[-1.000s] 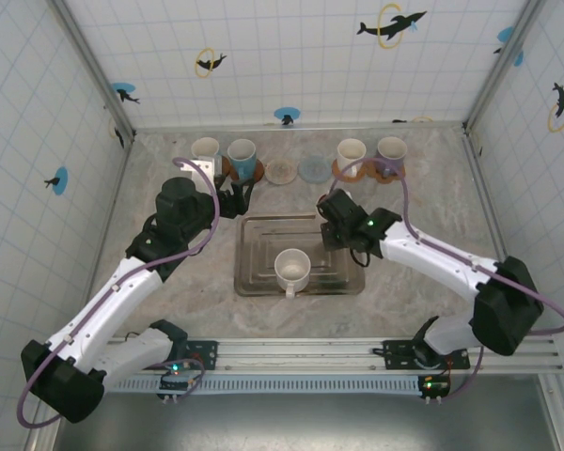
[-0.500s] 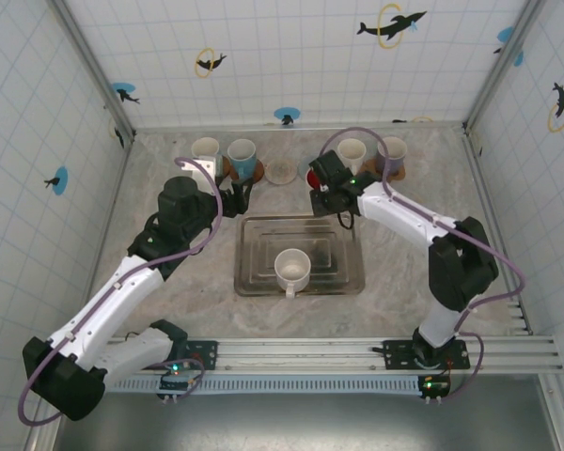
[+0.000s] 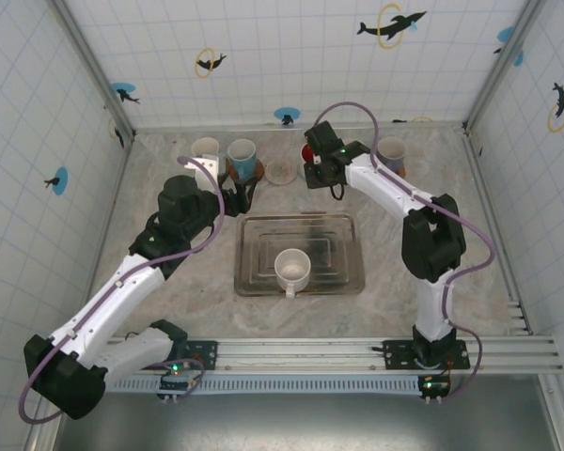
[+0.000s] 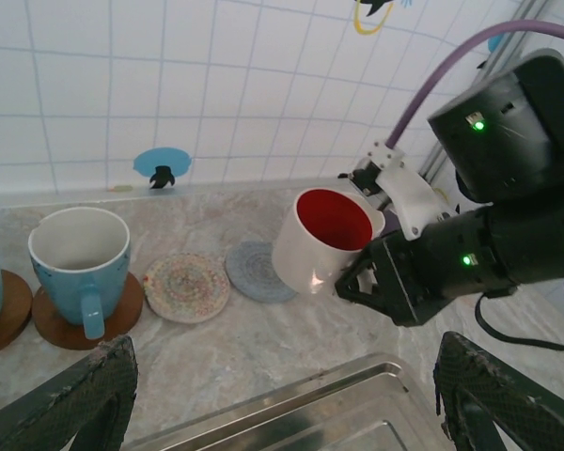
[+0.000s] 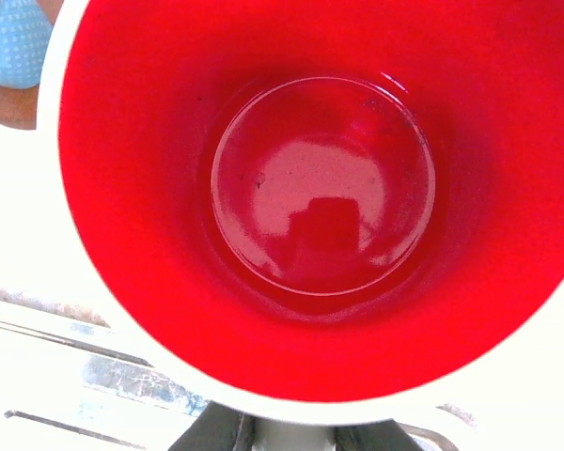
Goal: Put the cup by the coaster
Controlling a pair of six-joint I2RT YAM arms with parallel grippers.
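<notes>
The cup [image 4: 324, 240] is white outside and glossy red inside, and it is tilted. The right gripper [image 4: 357, 282] is clamped on it, holding it at the edge of a grey coaster [image 4: 258, 271], with the arm stretched far back. The left gripper [image 3: 242, 191] hovers with its fingers spread wide, the cup ahead and to its right.

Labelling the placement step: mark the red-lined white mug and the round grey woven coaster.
Red-lined white mug [image 4: 303, 258]: left wrist view, white outer wall.
Round grey woven coaster [image 4: 249, 272]: left wrist view, its uncovered left part.
</notes>
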